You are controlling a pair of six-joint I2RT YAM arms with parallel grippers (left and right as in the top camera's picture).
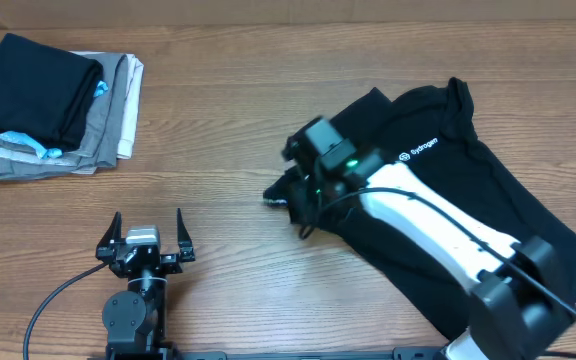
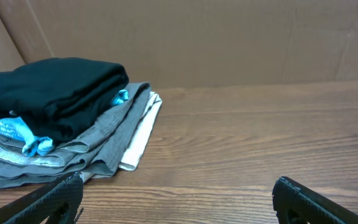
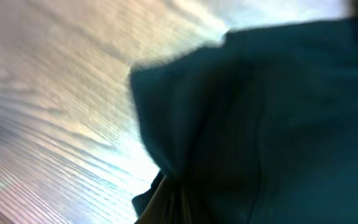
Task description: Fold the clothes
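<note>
The black shirt point(image 1: 448, 190) lies spread on the right of the table, with its white logo print point(image 1: 420, 151) facing up. My right gripper point(image 1: 293, 195) is at the shirt's left edge, where the cloth is bunched and pulled up into it. In the blurred right wrist view, black fabric point(image 3: 278, 112) covers the right of the frame and gathers into a pinch at the bottom, hiding the fingers. My left gripper point(image 1: 148, 232) is open and empty at the front left, well above bare wood in the left wrist view point(image 2: 176, 186).
A pile of folded garments point(image 1: 53, 105) sits at the back left: black on top, grey and beige below, with light-blue bits. It also shows in the left wrist view point(image 2: 61, 112). The wooden table point(image 1: 268, 90) has a cardboard wall behind it.
</note>
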